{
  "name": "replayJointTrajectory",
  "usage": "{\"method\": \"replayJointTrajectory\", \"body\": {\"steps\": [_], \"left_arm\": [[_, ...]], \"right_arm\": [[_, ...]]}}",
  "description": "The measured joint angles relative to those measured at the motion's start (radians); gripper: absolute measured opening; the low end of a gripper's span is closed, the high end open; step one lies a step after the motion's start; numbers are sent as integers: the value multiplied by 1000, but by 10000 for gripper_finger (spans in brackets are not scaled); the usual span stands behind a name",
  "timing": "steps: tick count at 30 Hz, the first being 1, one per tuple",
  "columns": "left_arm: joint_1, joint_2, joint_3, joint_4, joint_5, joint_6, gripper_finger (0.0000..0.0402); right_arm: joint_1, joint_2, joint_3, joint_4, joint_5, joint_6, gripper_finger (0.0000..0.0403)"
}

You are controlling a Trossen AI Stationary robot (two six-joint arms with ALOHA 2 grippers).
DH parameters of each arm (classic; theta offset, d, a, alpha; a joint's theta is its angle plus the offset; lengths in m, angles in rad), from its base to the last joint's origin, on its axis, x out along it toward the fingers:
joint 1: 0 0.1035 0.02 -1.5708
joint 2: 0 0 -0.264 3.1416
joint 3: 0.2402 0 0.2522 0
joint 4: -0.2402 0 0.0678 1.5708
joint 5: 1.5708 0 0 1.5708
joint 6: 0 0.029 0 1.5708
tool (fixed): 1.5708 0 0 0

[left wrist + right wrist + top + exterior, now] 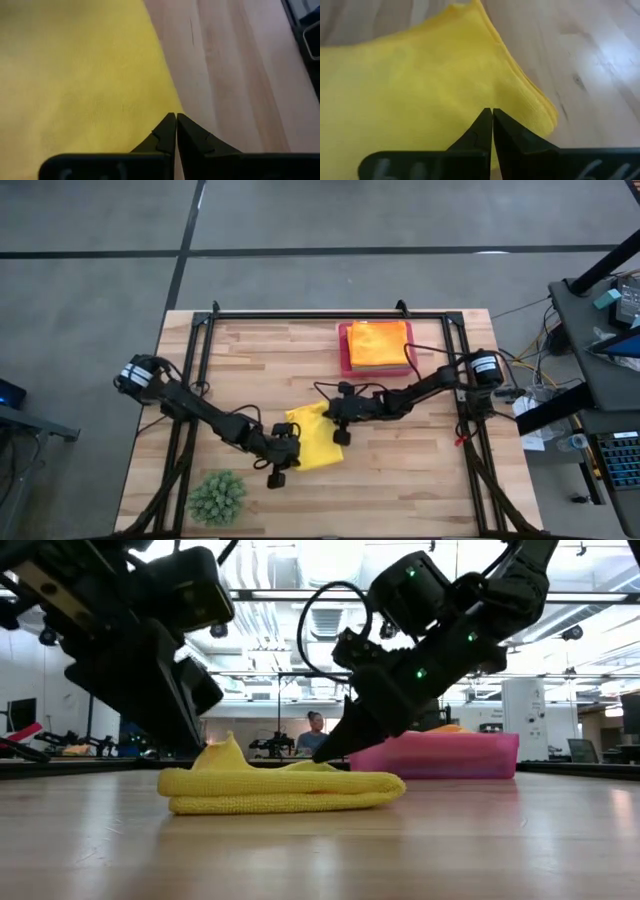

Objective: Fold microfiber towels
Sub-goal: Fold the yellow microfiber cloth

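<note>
left hand (176, 116) together, towel edge | right hand (492, 111) together, over yellow towel (318, 437)

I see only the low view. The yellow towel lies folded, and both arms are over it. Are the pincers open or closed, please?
Observer: Both closed. The left pincer has its tips together at the edge of the yellow towel; the right pincer is closed over the towel's surface.
Operator: What is in the pink tray?
Observer: From above, the pink tray holds an orange towel with grey cloth at its edge.
Operator: Anything else on the table?
Observer: A spiky green plant ball sits at the near left corner.
</note>
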Motion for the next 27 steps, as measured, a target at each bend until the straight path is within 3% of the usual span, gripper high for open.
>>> {"method": "replayJointTrajectory", "body": {"steps": [4,9,15,20,27], "left_arm": [[17,-49,0,-57,-26,58,0],[73,-68,-6,-120,-175,94,0],[154,-37,-29,-120,-278,118,0],[199,-34,-61,-121,-296,101,0],[210,-32,-66,-155,-296,83,0]], "right_arm": [[22,-15,0,-3,-8,-6,9],[62,-16,0,-3,-93,-6,9],[128,-16,0,-13,-180,-14,9],[167,-16,-6,-21,-245,-33,9],[173,4,-15,-41,-245,2,9]]}}
